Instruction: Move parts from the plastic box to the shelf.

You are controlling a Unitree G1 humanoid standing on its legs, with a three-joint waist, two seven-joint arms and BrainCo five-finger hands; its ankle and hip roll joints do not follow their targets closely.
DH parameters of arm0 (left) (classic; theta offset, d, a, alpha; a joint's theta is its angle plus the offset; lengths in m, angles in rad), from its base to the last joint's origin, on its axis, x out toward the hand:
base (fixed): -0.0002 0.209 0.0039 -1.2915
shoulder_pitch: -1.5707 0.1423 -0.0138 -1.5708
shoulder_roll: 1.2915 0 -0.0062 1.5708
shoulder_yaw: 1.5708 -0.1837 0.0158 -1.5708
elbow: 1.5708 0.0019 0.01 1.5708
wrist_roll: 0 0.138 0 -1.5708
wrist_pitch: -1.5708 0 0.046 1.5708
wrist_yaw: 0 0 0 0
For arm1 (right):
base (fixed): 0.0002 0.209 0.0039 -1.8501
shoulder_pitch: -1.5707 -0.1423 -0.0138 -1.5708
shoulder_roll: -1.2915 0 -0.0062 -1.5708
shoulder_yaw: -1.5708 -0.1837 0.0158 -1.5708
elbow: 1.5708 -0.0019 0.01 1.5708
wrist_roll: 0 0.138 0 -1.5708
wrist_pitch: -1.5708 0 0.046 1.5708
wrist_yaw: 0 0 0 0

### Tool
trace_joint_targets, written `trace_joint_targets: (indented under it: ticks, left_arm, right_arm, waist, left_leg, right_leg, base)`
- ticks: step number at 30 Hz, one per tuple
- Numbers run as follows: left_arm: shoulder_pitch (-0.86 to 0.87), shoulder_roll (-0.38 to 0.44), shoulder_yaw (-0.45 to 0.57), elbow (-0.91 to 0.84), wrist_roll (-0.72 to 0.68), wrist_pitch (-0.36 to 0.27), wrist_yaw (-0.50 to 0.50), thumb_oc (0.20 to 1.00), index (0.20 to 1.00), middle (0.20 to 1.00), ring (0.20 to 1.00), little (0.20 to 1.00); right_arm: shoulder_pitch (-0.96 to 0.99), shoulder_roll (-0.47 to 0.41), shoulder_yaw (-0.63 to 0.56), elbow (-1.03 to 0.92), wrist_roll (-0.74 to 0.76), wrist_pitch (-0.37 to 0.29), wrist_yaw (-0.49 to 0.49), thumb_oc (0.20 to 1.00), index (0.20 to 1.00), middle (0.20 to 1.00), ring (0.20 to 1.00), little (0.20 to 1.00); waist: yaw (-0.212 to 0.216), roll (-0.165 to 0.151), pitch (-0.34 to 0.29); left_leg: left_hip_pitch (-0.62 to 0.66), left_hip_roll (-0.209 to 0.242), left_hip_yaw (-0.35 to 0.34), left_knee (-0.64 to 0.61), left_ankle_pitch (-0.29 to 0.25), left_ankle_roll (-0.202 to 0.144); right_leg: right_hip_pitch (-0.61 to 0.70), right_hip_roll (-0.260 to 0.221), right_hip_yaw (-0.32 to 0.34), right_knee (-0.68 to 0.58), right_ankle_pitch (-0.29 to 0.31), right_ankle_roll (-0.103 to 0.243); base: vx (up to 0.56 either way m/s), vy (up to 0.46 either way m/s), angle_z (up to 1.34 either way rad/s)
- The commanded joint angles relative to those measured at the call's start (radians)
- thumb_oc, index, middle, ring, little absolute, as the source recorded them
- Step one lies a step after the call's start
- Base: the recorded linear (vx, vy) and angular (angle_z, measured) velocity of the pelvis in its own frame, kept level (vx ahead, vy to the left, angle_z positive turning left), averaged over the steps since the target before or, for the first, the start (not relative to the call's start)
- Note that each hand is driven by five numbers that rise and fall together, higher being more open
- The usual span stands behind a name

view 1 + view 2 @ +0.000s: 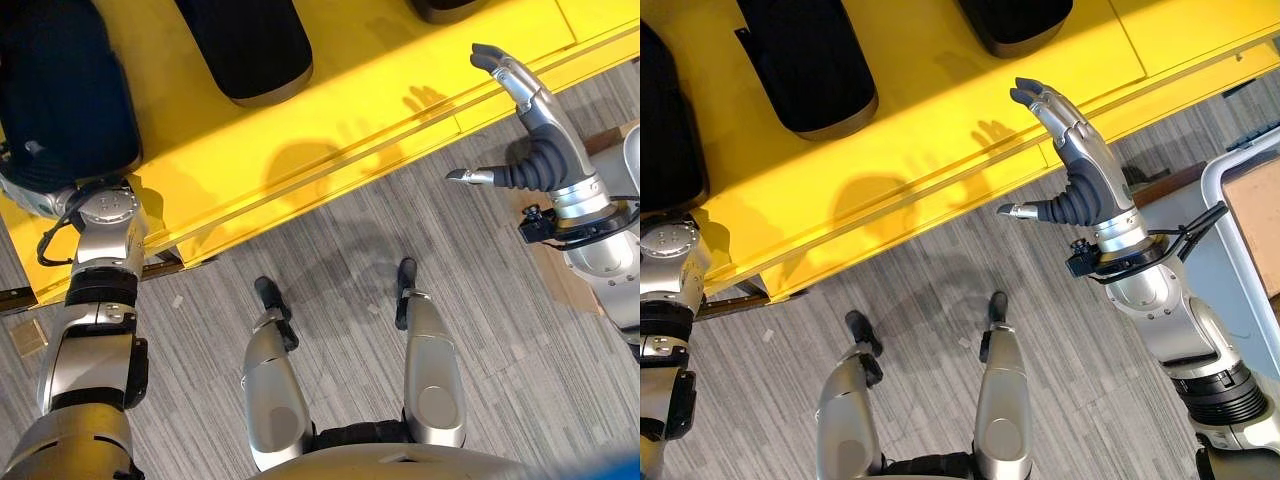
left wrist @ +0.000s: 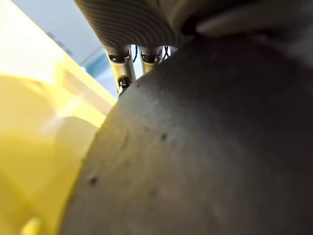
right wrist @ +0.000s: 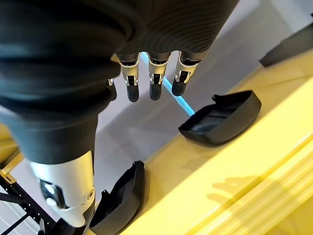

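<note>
A yellow shelf (image 1: 340,130) runs across the top of the eye views. Black moulded parts lie on it: one (image 1: 250,45) in the middle and another (image 1: 1015,20) further right; my left hand holds a large one above it at the far left. My left arm reaches up to the far-left part, and my left hand is hidden under it; the left wrist view has the part's dark surface (image 2: 205,147) pressed close against the hand. My right hand (image 1: 1080,170) hovers open over the shelf's front edge, holding nothing. Past its straight fingers (image 3: 152,78), two black parts (image 3: 220,117) (image 3: 120,198) rest on the shelf.
A white-rimmed container (image 1: 1232,190) with a brown inside stands at the right, beside my right arm. Grey carpet (image 1: 340,260) lies in front of the shelf. A dark metal frame (image 1: 15,297) shows under the shelf's left end.
</note>
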Motion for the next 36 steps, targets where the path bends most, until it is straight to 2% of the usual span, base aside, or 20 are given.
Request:
trace_joint_targets:
  ticks: [1,6,10,20,26,36]
  left_arm:
    - [-0.061,0.037,-0.024,0.030,0.057,-0.016,-0.006,0.200,0.200,0.200,0.200,0.200]
    - [-0.114,0.004,-0.086,0.024,0.106,0.016,0.008,0.200,0.200,0.200,0.200,0.200]
    - [-0.118,0.013,-0.081,0.042,0.097,0.025,0.001,0.200,0.200,0.200,0.200,0.200]
    - [-0.136,0.046,-0.053,0.094,0.065,0.046,0.007,0.200,0.200,0.200,0.200,0.200]
    - [-0.156,0.088,-0.050,0.145,0.066,0.033,-0.022,0.200,0.200,0.200,0.200,0.200]
    - [-0.215,0.131,-0.081,0.163,0.055,0.053,-0.036,0.200,0.200,0.200,0.200,0.200]
  right_arm:
    - [-0.014,0.025,-0.074,-0.033,0.033,-0.054,-0.025,1.000,1.000,1.000,1.000,1.000]
    - [-0.001,0.062,-0.040,-0.039,0.002,-0.031,-0.052,1.000,1.000,1.000,1.000,1.000]
    - [0.004,0.092,-0.015,-0.041,-0.029,-0.022,-0.066,1.000,1.000,1.000,1.000,1.000]
    - [0.020,0.110,0.006,-0.053,-0.052,-0.005,-0.092,1.000,1.000,1.000,1.000,1.000]
    - [0.022,0.090,0.006,-0.050,-0.043,-0.004,-0.090,1.000,1.000,1.000,1.000,1.000]
    - [0.023,0.067,-0.004,-0.057,-0.047,0.000,-0.100,1.000,1.000,1.000,1.000,1.000]
  waist:
    - [-0.030,-0.030,-0.033]
    - [-0.015,-0.054,-0.033]
    - [-0.004,-0.062,-0.033]
    - [0.007,-0.079,-0.033]
    - [-0.003,-0.080,-0.033]
    - [-0.009,-0.094,-0.033]
  left_leg:
    - [-0.013,-0.045,0.018,0.098,-0.096,0.028]
    - [-0.019,-0.075,-0.013,0.118,-0.113,0.044]
    - [-0.017,-0.087,-0.024,0.126,-0.121,0.055]
    - [-0.024,-0.084,-0.030,0.139,-0.129,0.061]
    - [-0.018,-0.075,-0.015,0.145,-0.134,0.061]
    - [-0.035,-0.061,-0.004,0.175,-0.151,0.064]
  right_leg:
    - [0.001,0.080,-0.075,0.032,-0.062,-0.046]
    - [0.011,0.077,-0.074,0.031,-0.051,-0.035]
    - [0.027,0.079,-0.074,0.022,-0.045,-0.026]
    - [0.039,0.080,-0.080,0.011,-0.039,-0.021]
    - [0.043,0.081,-0.078,0.004,-0.038,-0.024]
    - [0.035,0.079,-0.081,0.000,-0.032,-0.024]
  base:
    - [-0.04,0.047,0.05]
    - [-0.03,0.000,0.21]
    - [-0.01,-0.005,0.20]
    - [0.00,-0.023,0.03]
    - [0.01,0.024,0.00]
    - [0.00,0.016,0.00]
